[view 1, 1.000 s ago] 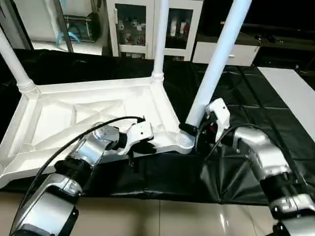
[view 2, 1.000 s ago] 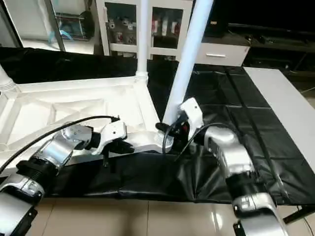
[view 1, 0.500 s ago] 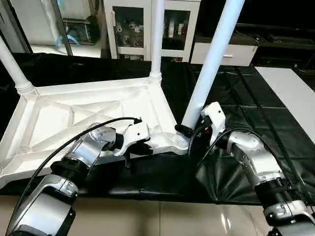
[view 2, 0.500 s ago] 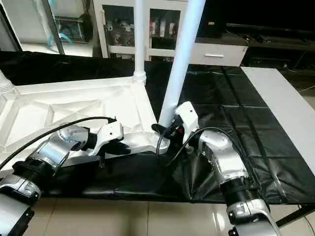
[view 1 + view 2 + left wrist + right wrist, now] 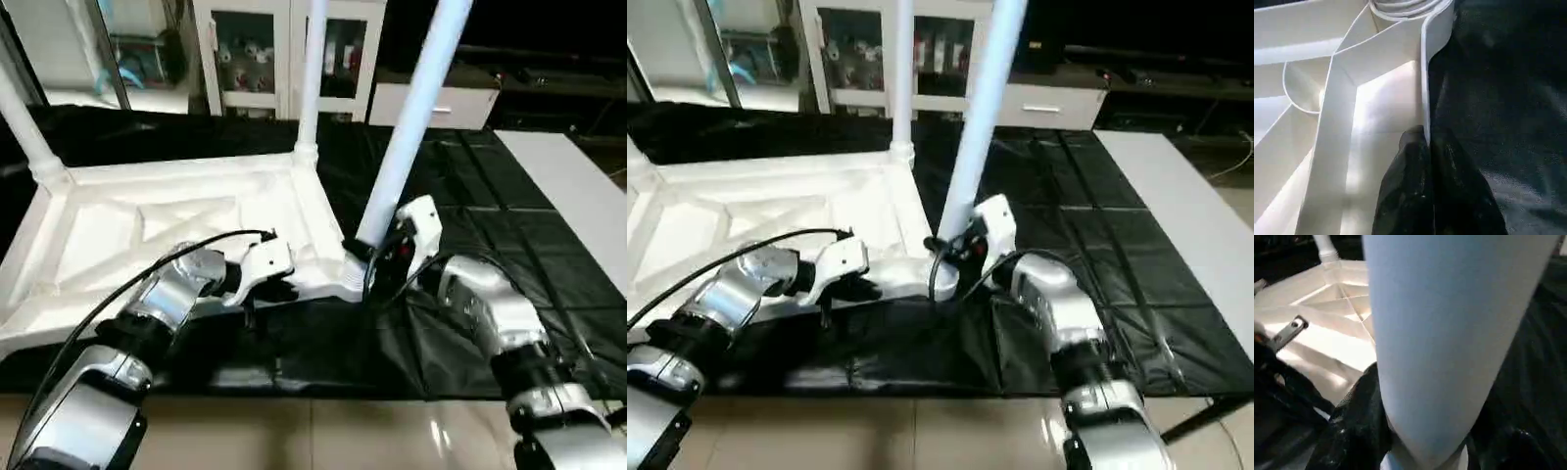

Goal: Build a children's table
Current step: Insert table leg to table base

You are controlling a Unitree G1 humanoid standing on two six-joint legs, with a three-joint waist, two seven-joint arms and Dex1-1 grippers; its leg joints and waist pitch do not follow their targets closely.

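tabletop [image 5: 176,220]: lying ribbed side up on the black cloth [image 5: 470,235]
left gripper [image 5: 1426,147]: pinching the tabletop's near rim, jaws nearly together
right gripper [image 5: 377,250]: clamping the near-corner leg [image 5: 411,117] just above its socket
writing: none legible

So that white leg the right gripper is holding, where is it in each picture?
Left eye view: leg leans up from the tabletop's near right corner socket, right of centre.
Right eye view: the same, near centre.
Left wrist view: its ringed foot at the corner.
Right wrist view: close up, between the fingers.
Shared landmark: that corner socket.
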